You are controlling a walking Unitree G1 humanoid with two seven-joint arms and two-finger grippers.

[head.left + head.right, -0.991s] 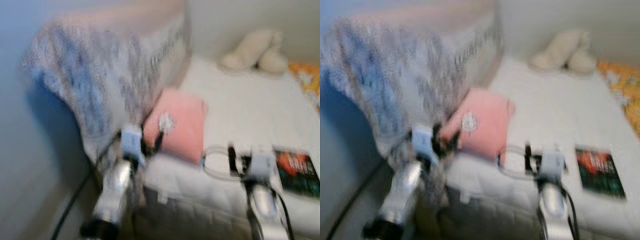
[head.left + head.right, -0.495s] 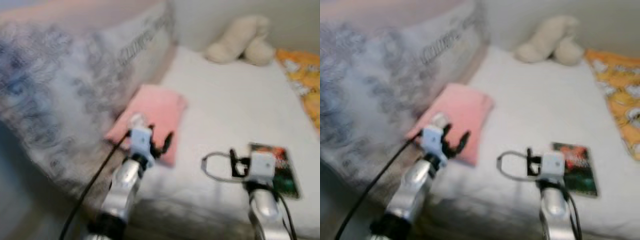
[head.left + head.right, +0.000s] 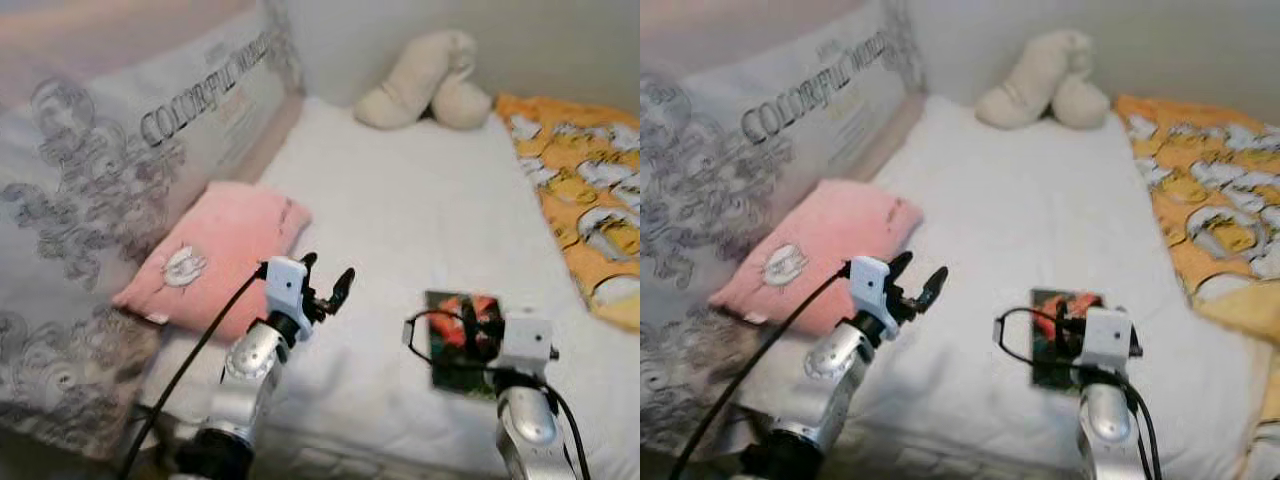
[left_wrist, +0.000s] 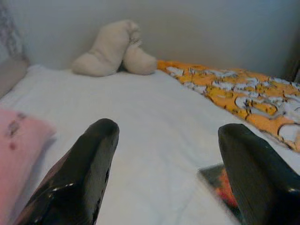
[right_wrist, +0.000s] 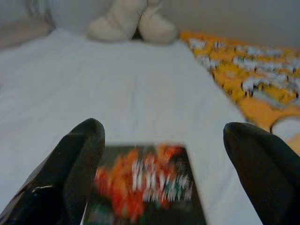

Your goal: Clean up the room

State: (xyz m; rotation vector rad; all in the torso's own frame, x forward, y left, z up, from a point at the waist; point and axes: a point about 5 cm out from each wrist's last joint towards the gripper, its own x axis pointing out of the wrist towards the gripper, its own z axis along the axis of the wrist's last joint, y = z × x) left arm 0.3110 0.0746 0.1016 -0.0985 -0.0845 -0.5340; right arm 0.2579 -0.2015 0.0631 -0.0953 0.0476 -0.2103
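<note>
A dark book (image 3: pixel 451 341) with a red and orange cover lies flat on the white bed (image 3: pixel 400 200), near its front edge. My right gripper (image 3: pixel 480 326) hovers open just over the book's near end, and the book (image 5: pixel 149 186) shows between its two fingers (image 5: pixel 77 157). My left gripper (image 3: pixel 327 276) is open and empty, low over the sheet just right of a pink pillow (image 3: pixel 215 255). A cream plush toy (image 3: pixel 420 85) rests against the far wall.
A large grey patterned pillow (image 3: pixel 90 190) leans up on the left, behind the pink one. An orange printed blanket (image 3: pixel 580 190) covers the bed's right side. The middle of the bed is bare white sheet. A black cable (image 3: pixel 185 375) trails from my left arm.
The camera has swung to the right and the blur has gone. My right gripper now stands over the book, which was off to its right before. My left gripper has come clear of the pink pillow.
</note>
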